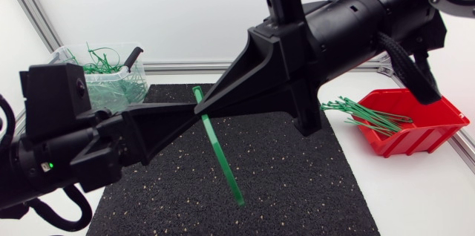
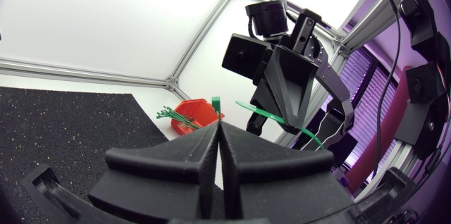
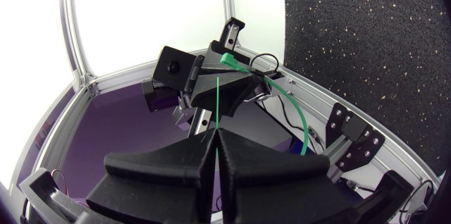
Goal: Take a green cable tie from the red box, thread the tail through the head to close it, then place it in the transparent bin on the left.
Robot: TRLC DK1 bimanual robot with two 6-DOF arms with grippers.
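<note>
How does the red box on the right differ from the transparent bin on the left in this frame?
The red plastic box is opaque; the transparent plastic bin is see-through. The box's green ties lie straight, poking past its rim; the bin's green ties are curled. Both hold green cable ties.

Robotics lab bench on my feed, a test cell really. The white table (image 1: pixel 415 191) is boxed in by aluminium rails (image 1: pixel 185 65) and blank white panels (image 1: pixel 148 6). A black speckled mat (image 1: pixel 297 184) serves as the work surface. There's a red parts box (image 1: pixel 423 128) at one side and a clear bin (image 1: pixel 132 87) at the other.
</note>
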